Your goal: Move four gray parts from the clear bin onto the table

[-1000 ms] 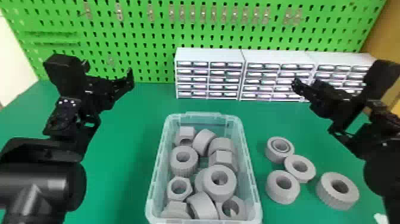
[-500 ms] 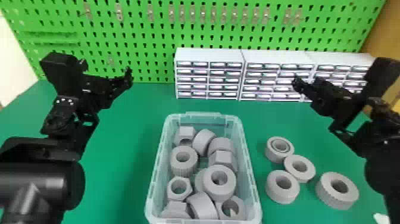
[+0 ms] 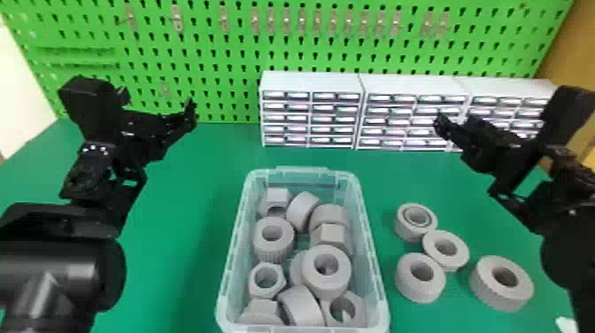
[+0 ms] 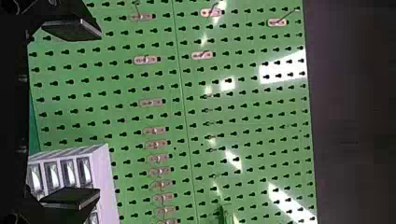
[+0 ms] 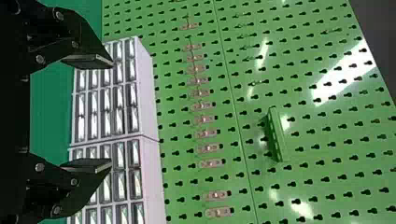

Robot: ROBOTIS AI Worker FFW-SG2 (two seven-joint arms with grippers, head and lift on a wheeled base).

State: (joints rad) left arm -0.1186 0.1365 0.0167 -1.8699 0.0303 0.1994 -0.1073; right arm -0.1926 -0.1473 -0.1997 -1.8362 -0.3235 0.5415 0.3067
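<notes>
Four Out, Both Pincers Empty

Four gray parts (image 3: 420, 293) lie flat, holes up, on the counter (image 3: 172, 274) at the lower right of the head view, three bunched and the fourth just aside. Lying on their broad faces should stop them rolling. The clear bin (image 3: 232, 252) stands at bottom centre, with a jumbled heap (image 3: 328, 285) inside, so each part goes only a short way over its wall.

At the left of the frame, the left pincer (image 4: 99, 113) is spread wide, holding nothing; the right pincer (image 5: 111, 113), at the right, is also well open and empty. Both are raised clear of bin and parts, probably to avoid knocking them. The count looks met; no further pick seems needed.
</notes>
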